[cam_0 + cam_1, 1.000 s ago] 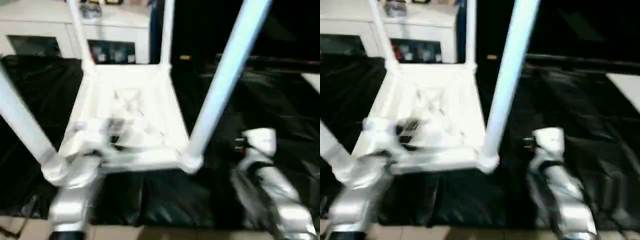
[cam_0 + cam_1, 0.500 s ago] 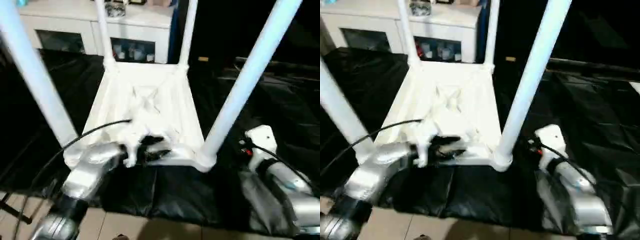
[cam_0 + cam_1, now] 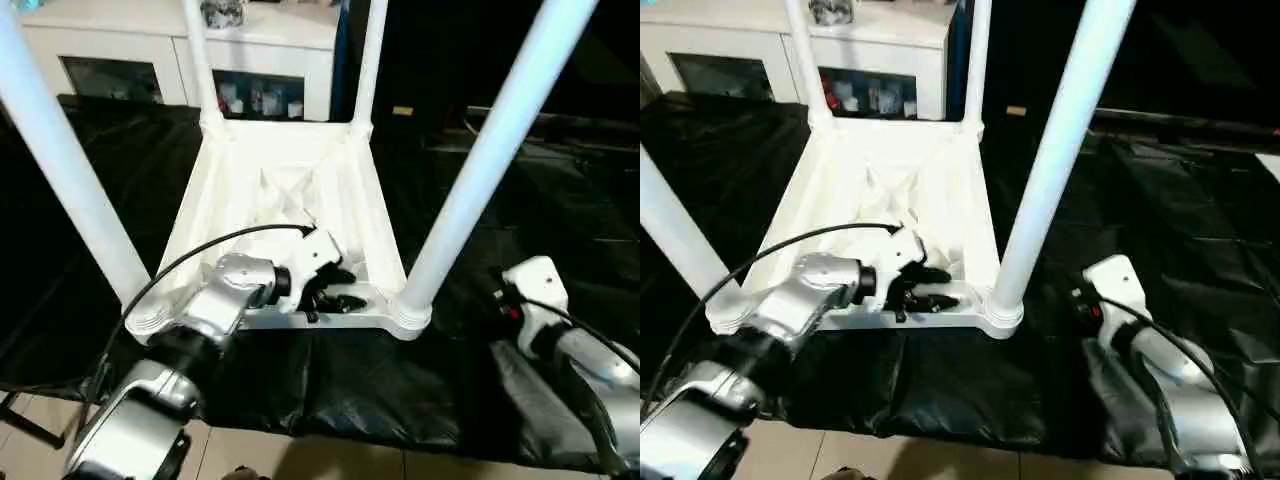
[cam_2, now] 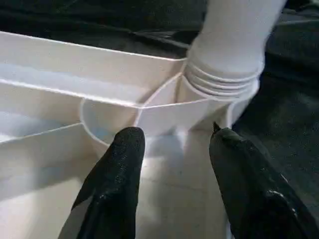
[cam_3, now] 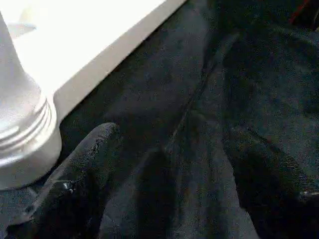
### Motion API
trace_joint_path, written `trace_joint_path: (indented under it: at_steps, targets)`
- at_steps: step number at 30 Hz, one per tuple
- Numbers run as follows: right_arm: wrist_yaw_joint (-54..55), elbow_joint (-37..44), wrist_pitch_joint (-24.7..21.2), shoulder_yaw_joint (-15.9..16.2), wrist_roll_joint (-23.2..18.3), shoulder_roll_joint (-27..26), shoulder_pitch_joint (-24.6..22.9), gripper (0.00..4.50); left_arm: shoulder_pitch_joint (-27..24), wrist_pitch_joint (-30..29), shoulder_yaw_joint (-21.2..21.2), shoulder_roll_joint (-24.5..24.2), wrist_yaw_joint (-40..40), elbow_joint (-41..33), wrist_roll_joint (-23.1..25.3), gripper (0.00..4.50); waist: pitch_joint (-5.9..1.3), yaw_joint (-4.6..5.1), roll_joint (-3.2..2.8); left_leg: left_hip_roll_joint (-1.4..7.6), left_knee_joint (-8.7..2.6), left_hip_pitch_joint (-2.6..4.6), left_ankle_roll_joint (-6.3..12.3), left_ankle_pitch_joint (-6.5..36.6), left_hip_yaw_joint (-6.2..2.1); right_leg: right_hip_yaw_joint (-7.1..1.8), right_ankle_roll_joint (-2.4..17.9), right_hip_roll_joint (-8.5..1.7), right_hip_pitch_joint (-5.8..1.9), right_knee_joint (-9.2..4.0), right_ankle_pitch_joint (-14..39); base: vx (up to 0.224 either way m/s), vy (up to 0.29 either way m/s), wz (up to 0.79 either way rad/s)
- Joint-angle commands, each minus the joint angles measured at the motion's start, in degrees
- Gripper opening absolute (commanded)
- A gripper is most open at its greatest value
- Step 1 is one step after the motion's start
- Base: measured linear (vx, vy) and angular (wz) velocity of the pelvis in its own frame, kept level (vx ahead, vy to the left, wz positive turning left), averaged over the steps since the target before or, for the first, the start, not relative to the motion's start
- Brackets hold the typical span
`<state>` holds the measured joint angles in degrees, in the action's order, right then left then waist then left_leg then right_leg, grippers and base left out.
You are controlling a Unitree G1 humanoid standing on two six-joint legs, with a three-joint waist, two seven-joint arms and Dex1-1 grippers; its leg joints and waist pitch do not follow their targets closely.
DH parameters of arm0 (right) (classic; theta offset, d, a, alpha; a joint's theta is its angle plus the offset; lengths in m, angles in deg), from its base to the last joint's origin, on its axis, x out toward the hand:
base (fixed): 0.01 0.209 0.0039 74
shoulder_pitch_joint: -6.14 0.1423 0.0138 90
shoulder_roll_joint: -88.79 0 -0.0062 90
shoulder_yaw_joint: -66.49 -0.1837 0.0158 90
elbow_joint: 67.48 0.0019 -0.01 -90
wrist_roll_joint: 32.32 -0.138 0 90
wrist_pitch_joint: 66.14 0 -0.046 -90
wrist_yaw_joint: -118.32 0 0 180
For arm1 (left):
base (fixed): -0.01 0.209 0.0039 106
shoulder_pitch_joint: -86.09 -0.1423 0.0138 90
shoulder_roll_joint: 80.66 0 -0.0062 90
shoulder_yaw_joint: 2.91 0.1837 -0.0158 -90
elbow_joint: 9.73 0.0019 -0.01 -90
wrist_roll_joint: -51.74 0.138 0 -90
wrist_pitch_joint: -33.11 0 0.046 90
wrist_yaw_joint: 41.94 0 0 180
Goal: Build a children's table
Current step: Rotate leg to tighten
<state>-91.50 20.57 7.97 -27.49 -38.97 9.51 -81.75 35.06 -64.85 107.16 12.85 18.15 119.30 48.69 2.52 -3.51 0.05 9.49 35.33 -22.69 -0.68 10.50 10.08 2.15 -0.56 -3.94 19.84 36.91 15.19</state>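
Black sheet [image 3: 520, 200]: dark plastic covering the work surface; everything of the task sits on it.
Cabinet [image 3: 150, 50]: white, glass-doored, at 12 o'clock beyond the sheet; small items behind the glass, too small to name.
Table top [image 3: 290, 190]: the children's table lies upside down at the scene's centre, ribbed underside facing up.
Legs: four white tubes stand in the corner sockets: near right leg [image 3: 480, 170] at 4 o'clock of the top, near left leg [image 3: 60, 160] at 8 o'clock, far left leg [image 3: 198, 60] at 11 o'clock, far right leg [image 3: 370, 60] at 1 o'clock.
Left gripper [image 3: 330, 293]: over the near edge of the underside at 6 o'clock of the top, pointing toward the near right socket; fingers [image 4: 117, 169] parted about halfway, holding nothing (in the left wrist view only ribs and the socket show between them).
Right gripper [image 5: 169, 169]: low over the sheet at 4 o'clock, just beside the near right socket [image 5: 25, 134]; fingers spread wide, empty.
Progress: all four legs appear seated, so the fitting looks done. What seems left is checking that each leg is pushed home, then turning the table onto its feet.
Writing: none readable; a small yellowish tag [image 3: 403, 111] lies at 1 o'clock on the sheet, its text too small to tell.
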Motion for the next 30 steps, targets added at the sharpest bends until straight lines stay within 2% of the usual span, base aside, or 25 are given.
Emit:
trace_joint_path:
  at_steps: [1, 4, 7, 8, 11, 15, 18, 19, 20, 22, 23, 24, 25, 26, 27, 28, 29, 30]
  targets:
    - [-0.4, 0.5, -0.5, -0.5, -0.5, 0.7, -0.1, 3.66, 0.0, -0.7, 1.8, 0.3, 1.9, 1.3, 0.8, 2.42, -3.45, -0.26, 0.28, 3.98, -4.19, 1.55, 5.11, 5.1, -1.72, -2.20, 16.4, -5.13, -1.53, -3.88, -12.0, 0.000, 0.000, 0.00]
    - [-0.5, 0.5, -0.4, -0.6, -0.4, 1.0, -0.4, 3.66, 0.2, 0.5, 2.2, 0.5, 3.0, 3.0, 0.9, 2.42, -2.96, -0.23, 0.17, 4.23, -4.66, 1.93, 3.63, 10.4, -1.57, -2.28, 16.5, -5.28, -1.22, -4.81, -3.5, 0.000, 0.000, 0.00]
    - [-0.6, 0.6, -0.4, -0.6, -0.4, 1.0, -0.5, 3.66, 0.5, 1.5, 2.2, 0.5, 3.2, 4.0, 1.4, 2.42, -2.71, -0.13, 0.26, 4.27, -4.95, 1.93, 2.55, 12.5, -1.47, -2.34, 16.1, -5.31, -1.10, -5.20, 0.4, 0.000, 0.000, 0.00]
    - [-0.6, 0.5, -0.4, -0.6, -0.4, 1.1, -0.6, 3.66, 0.7, 1.7, 1.9, 0.7, 3.7, 4.7, 1.3, 2.42, -2.61, -0.03, 0.47, 4.26, -5.11, 1.85, 1.92, 13.5, -1.43, -2.37, 15.5, -5.36, -1.06, -5.39, 2.7, 0.000, 0.000, 0.00]
    - [-0.7, 0.4, -0.3, -0.4, -0.2, 1.3, -0.7, 3.66, 1.0, 1.8, 2.1, 0.7, 4.2, 5.4, 1.9, 2.42, -2.55, -0.01, 0.48, 4.23, -5.23, 1.83, 1.25, 14.2, -1.43, -2.43, 14.5, -5.50, -0.92, -5.61, 5.2, 0.000, 0.000, 0.00]
    - [-0.8, 0.0, -0.1, 0.0, 0.3, 1.2, -0.5, 3.66, 1.8, 3.6, 3.2, 0.8, 2.4, 8.0, 4.4, 2.42, -2.50, -0.05, 0.59, 4.23, -5.24, 1.78, 1.28, 13.9, -1.41, -2.53, 13.9, -5.59, -0.81, -5.75, 5.5, 0.000, 0.000, 0.00]
    - [-0.9, -0.3, -0.1, 0.0, 0.3, 1.3, -0.3, 3.66, 2.5, 3.7, 3.3, 1.1, 1.5, 9.3, 5.3, 2.05, -2.30, -0.14, 0.58, 4.26, -5.32, 1.93, 1.11, 15.0, -1.37, -2.55, 13.7, -5.67, -0.58, -6.07, 7.8, 0.000, 0.000, 0.00]
    - [-1.0, -0.5, -0.2, 0.0, 0.4, 1.6, -0.1, 3.66, 3.2, 3.6, 3.5, 1.1, 1.4, 9.7, 5.9, 1.98, -2.24, -0.08, 1.24, 4.28, -5.36, 1.90, 1.05, 15.4, -1.32, -2.56, 13.4, -5.69, -0.59, -6.20, 9.5, 0.000, 0.000, 0.00]
    - [-1.1, -0.6, -0.3, 0.1, 0.4, 1.6, -0.1, 3.66, 3.4, 3.6, 3.7, 1.1, 1.3, 9.8, 6.1, 1.87, -2.23, -0.19, 1.04, 4.22, -5.35, 1.93, 1.00, 15.5, -1.32, -2.56, 13.2, -5.77, -0.54, -6.26, 10.5, 0.000, 0.000, 0.00]
    - [-1.3, -0.8, -0.4, 0.2, 0.5, 1.9, 0.1, 3.66, 4.0, 3.8, 3.9, 1.0, 1.4, 10.1, 6.6, 1.73, -2.07, -0.17, 1.20, 4.25, -5.48, 1.92, 0.74, 15.7, -1.25, -2.57, 12.2, -5.76, -0.36, -6.59, 13.2, 0.000, 0.000, 0.00]
    - [-1.6, -0.9, -0.6, 0.1, 0.6, 2.2, 0.2, 3.66, 4.3, 3.7, 3.9, 1.1, 1.6, 10.2, 6.8, 1.59, -1.97, -0.10, 1.48, 4.25, -5.51, 1.92, 0.60, 16.1, -1.22, -2.58, 11.6, -5.86, -0.30, -6.75, 14.9, 0.000, 0.000, 0.00]
    - [-1.6, -1.0, -0.6, 0.1, 0.6, 2.3, 0.2, 3.66, 4.4, 3.7, 3.9, 1.2, 1.6, 10.2, 6.8, 1.52, -1.96, -0.05, 1.47, 4.25, -5.57, 1.84, 0.56, 16.3, -1.25, -2.53, 11.3, -5.86, -0.33, -6.80, 15.8, 0.000, 0.000, 0.00]
    - [-1.8, -0.7, -1.0, 0.0, 0.5, 2.5, 0.0, 3.66, 4.6, 4.0, 4.0, 1.3, 1.4, 10.4, 7.0, 1.42, -1.98, 0.02, 1.83, 4.29, -5.58, 1.72, 0.61, 16.1, -1.26, -2.46, 10.8, -5.93, -0.33, -6.82, 16.9, 0.000, 0.000, 0.00]
    - [-1.8, -0.7, -1.0, 0.0, 0.5, 2.5, 0.0, 3.66, 4.6, 4.0, 4.0, 1.3, 1.4, 10.4, 7.0, 1.32, -1.90, 0.05, 1.80, 4.27, -5.57, 1.84, 0.58, 16.3, -1.15, -2.47, 10.4, -5.97, -0.11, -7.07, 17.9, 0.000, 0.000, 0.00]
    - [-1.9, -0.3, -1.3, 0.0, 0.4, 2.6, -0.3, 3.66, 4.5, 4.1, 4.0, 1.4, 1.5, 10.2, 7.1, 1.24, -1.93, 0.15, 2.24, 4.30, -5.56, 1.79, 0.67, 16.1, -1.12, -2.47, 10.4, -5.95, -0.14, -7.07, 17.8, 0.000, 0.000, 0.00]
    - [-2.0, 0.1, -1.8, 0.0, 0.4, 2.8, -0.6, 3.66, 4.4, 4.2, 3.9, 1.5, 1.5, 10.0, 7.1, 1.20, -1.93, 0.08, 2.02, 4.32, -5.64, 1.76, 0.81, 15.5, -1.14, -2.43, 10.4, -5.90, -0.10, -6.98, 17.0, 0.000, 0.000, 0.00]
    - [-2.0, 0.2, -1.9, -0.1, 0.4, 2.9, -0.6, 3.66, 4.4, 4.2, 3.9, 1.5, 1.5, 10.0, 7.2, 1.14, -1.94, 0.18, 2.40, 4.36, -5.63, 1.77, 0.98, 15.3, -1.04, -2.43, 10.4, -5.88, -0.06, -7.02, 16.6, 0.000, 0.000, 0.00]
    - [-2.1, 0.3, -2.2, -0.1, 0.4, 3.1, -0.9, 3.66, 4.2, 4.2, 3.9, 1.6, 1.5, 9.8, 7.2, 1.04, -2.02, 0.22, 2.51, 4.41, -5.65, 1.76, 1.33, 14.4, -1.01, -2.37, 10.6, -5.80, -0.13, -6.81, 15.1, 0.000, 0.000, 0.00]
